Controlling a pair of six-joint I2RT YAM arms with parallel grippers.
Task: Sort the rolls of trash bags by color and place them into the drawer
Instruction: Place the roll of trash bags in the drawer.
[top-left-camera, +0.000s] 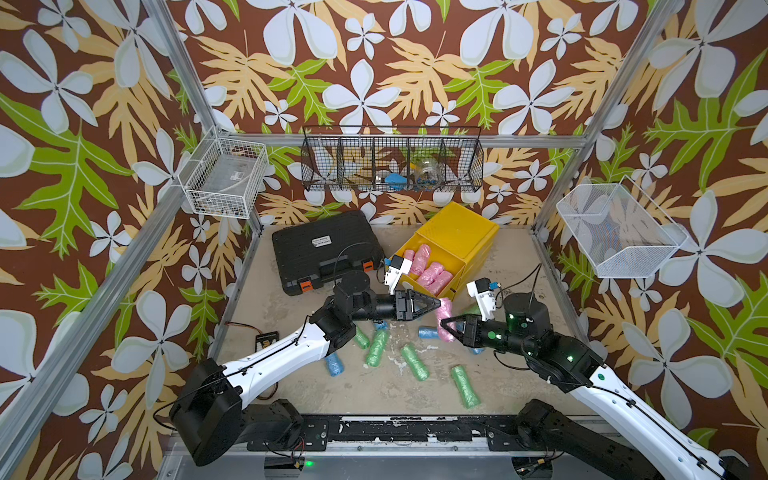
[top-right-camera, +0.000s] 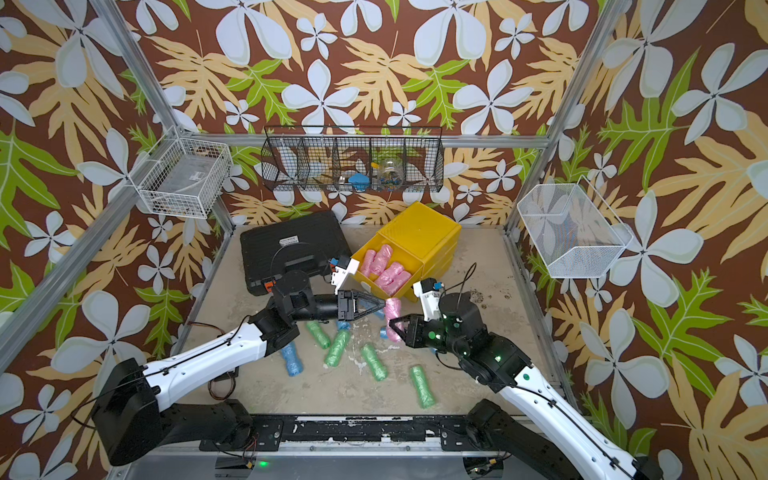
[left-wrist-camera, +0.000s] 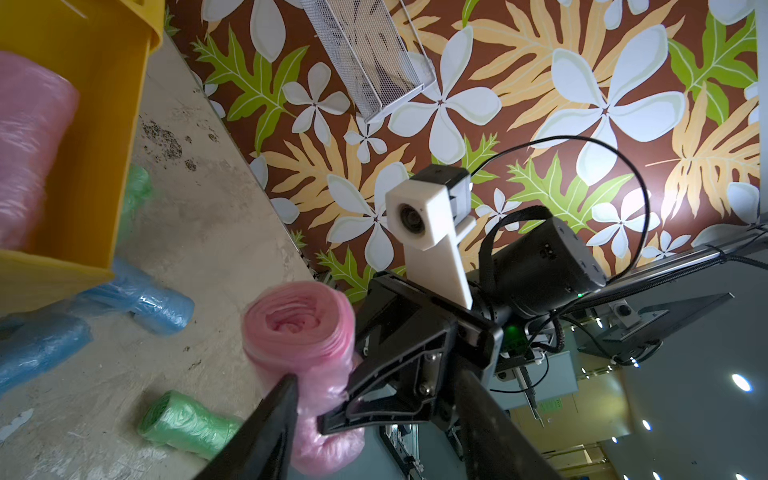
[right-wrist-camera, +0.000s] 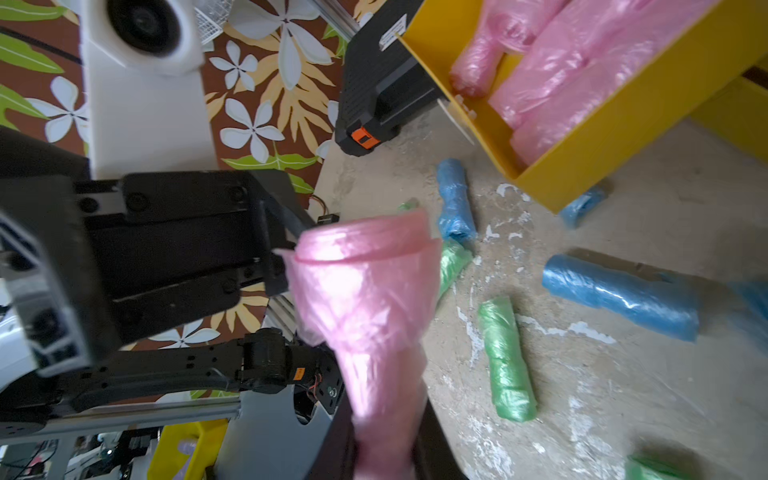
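Pink plastic trash-bag roll, pinched by right pincer, stands within spread left pincer: likely a hand-off toward yellow plastic drawer.

Your left gripper angles in from the left edge of the table, jaws spread, nearly tip to tip with your right gripper — angled in from the right edge, pinched tight on a pink roll.
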